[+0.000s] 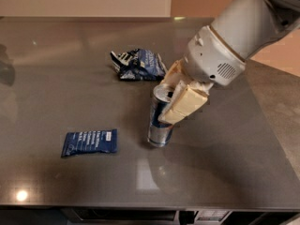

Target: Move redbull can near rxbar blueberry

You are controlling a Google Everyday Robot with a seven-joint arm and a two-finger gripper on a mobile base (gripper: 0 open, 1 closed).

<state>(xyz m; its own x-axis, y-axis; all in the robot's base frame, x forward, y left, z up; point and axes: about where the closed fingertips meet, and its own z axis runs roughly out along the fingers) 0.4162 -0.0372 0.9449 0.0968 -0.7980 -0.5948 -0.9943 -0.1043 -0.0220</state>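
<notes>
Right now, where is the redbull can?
In the camera view, the redbull can sits near the middle, gripped by the hand, right of the rxbar blueberry.

Cream gripper point(168, 100) fingers point(185, 105) clasp silver-blue redbull can point(157, 128); rxbar blueberry point(89, 142) navy.

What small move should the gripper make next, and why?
Probably carry the redbull can toward the rxbar blueberry. The gripper has its fingers shut around the can's upper part, and the can stands apart from the bar, to the bar's right in the picture.

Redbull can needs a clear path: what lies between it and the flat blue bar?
Only bare table, per the camera view; the gripper holds the can right of the bar.
</notes>
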